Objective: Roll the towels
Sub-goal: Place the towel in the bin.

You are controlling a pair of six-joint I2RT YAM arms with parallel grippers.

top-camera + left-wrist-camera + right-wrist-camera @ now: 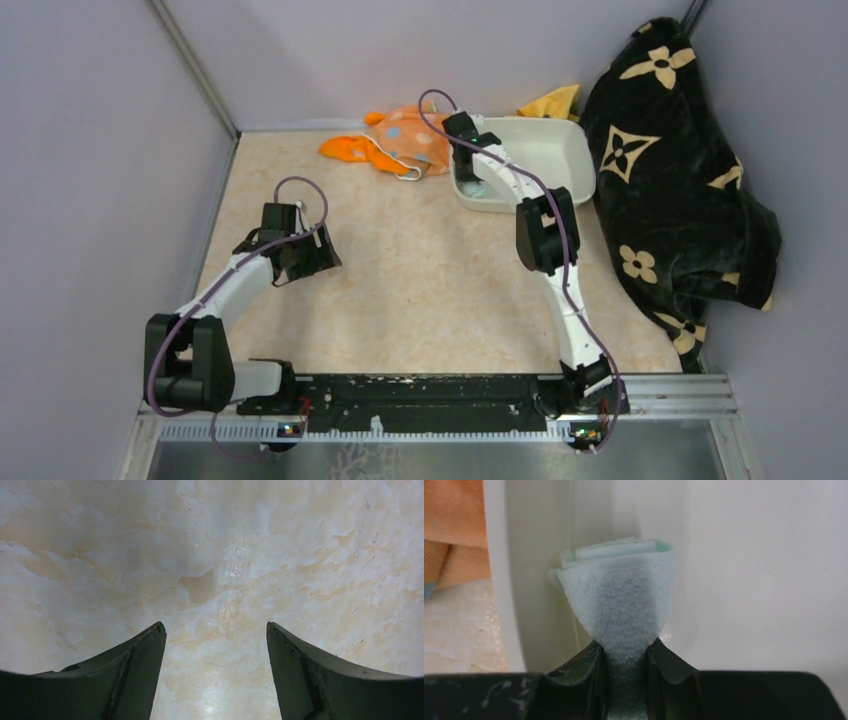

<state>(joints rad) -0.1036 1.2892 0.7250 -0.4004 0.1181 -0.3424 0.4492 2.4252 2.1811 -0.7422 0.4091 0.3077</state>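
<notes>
1. Three towels belong to this task, and only one is in a grip: the mint towel [621, 600]. It is pinched by the right gripper [626, 652] inside the white bin [749, 580], close to the bin's left wall.
2. The jaws of the right gripper are clenched on the lower end of the mint towel. The cloth fans out above them in several layers, as a fold or a loose roll; I cannot tell which.
3. The left gripper [215, 627] is released, with its jaws wide apart and nothing between them. It hangs over the bare table [215, 540], well apart from every towel.
4. The orange towel [345, 150] and the dotted towel [412, 130] lie crumpled and touching each other at the far edge of the table, just beside the bin on its left. Neither looks rolled.
5. I judge all three to be very light, soft and floppy. The fleecy surface of the mint one should give good friction, so slipping is a small risk, but the layers may open by themselves once the pinch lets go.
6. For the two crumpled ones, I think the best place to take hold is a free corner or edge, so the cloth can be spread flat first. A grip in the middle of the heap would only lift a lump.
</notes>
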